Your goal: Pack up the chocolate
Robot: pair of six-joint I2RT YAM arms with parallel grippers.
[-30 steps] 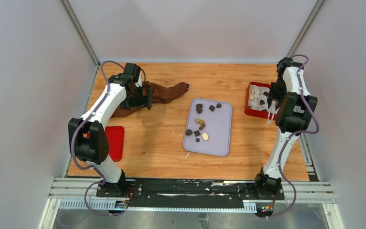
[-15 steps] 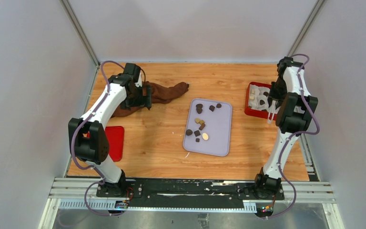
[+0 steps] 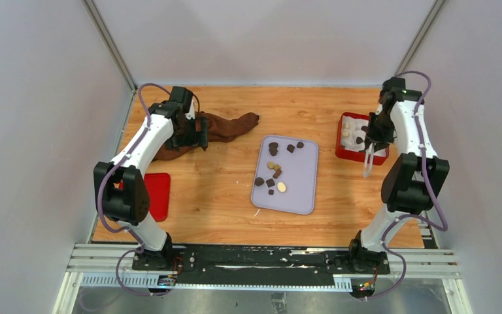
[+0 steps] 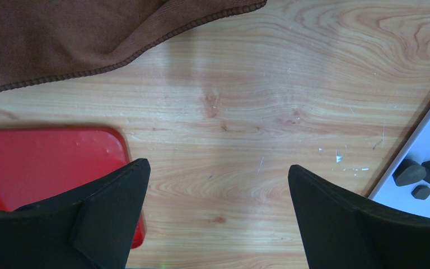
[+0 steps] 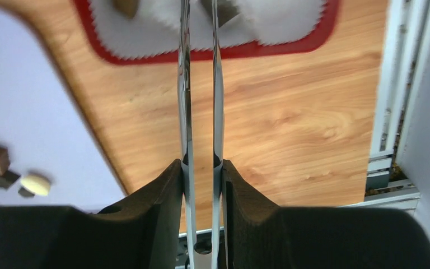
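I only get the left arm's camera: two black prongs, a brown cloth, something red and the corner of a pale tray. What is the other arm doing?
Observer: The right gripper is shut on thin metal tongs, which it holds over a red box at the right side of the table.
Operator: A box? Is there anything in it?
Observer: Yes. It is lined with white paper, and a few chocolate pieces, dark and tan, lie inside.
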